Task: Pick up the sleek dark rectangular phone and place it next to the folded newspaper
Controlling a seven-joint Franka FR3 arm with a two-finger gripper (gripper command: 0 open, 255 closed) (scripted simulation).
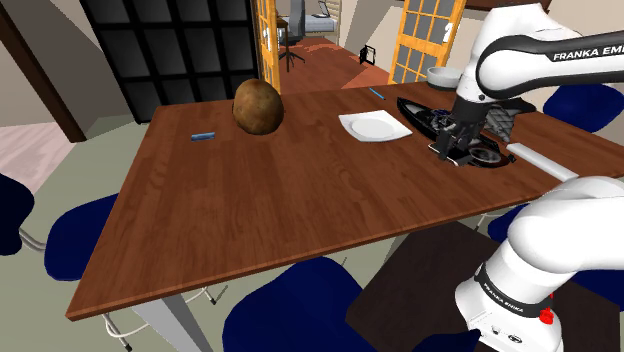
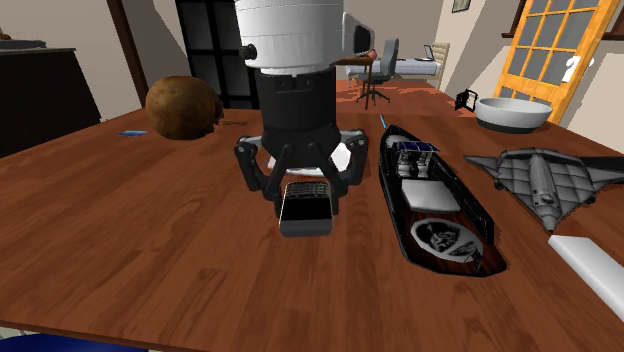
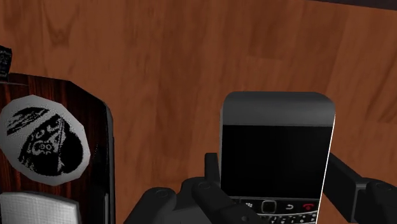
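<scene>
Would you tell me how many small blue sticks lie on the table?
2. One blue stick lies to the shoulder view's left of the brown lump; the other blue stick near the far edge, behind the white plate. The arm may hide more.

Black boat-shaped case (image 2: 436, 206) just beside phone (image 2: 305, 206)

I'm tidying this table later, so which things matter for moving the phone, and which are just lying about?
In the job: phone, clasped in the hand; white folded paper, probably the newspaper.
Lying about: brown lump, black boat model, grey toy plane, bowl, white slab.
</scene>
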